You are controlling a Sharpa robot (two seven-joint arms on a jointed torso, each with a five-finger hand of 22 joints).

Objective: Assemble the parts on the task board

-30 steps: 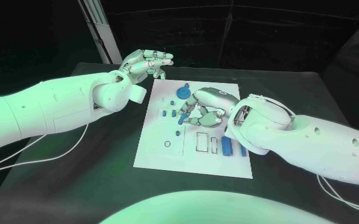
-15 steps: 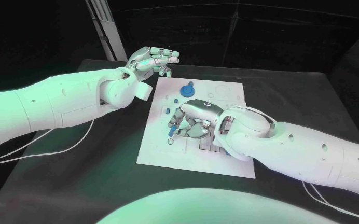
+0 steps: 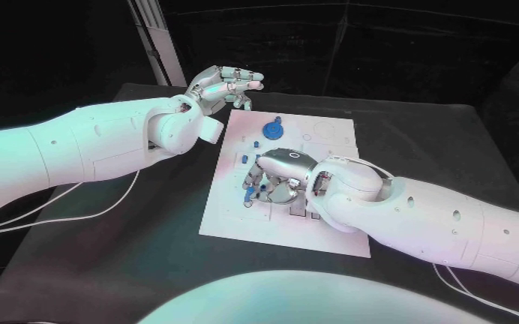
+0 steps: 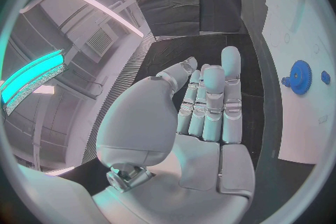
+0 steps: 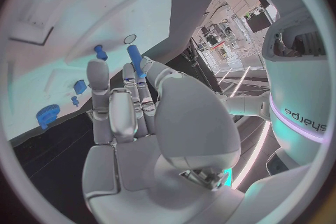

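My left robot hand (image 3: 224,88) hovers above the table (image 3: 130,249) just off the far left corner of the board (image 3: 232,215), fingers together and lightly curled, holding nothing; in the left wrist view (image 4: 203,117) the fingers rise side by side with the thumb beside them, and nothing lies in the palm. The board lies to its right, and the blue gear (image 3: 274,127) stands on the board's far part, near this hand but apart from it.

Toward the middle, my right robot hand (image 3: 276,178) is down over the board's centre, palm down, fingers bent toward the left side of the board. A blue peg (image 5: 135,60) sits between thumb and fingertip in the right wrist view, so this hand pinches it. In the head view the peg (image 3: 253,183) shows at the fingertips, just above the board. Small blue parts (image 3: 250,145) lie on the board beyond the fingers, between this hand and the gear.
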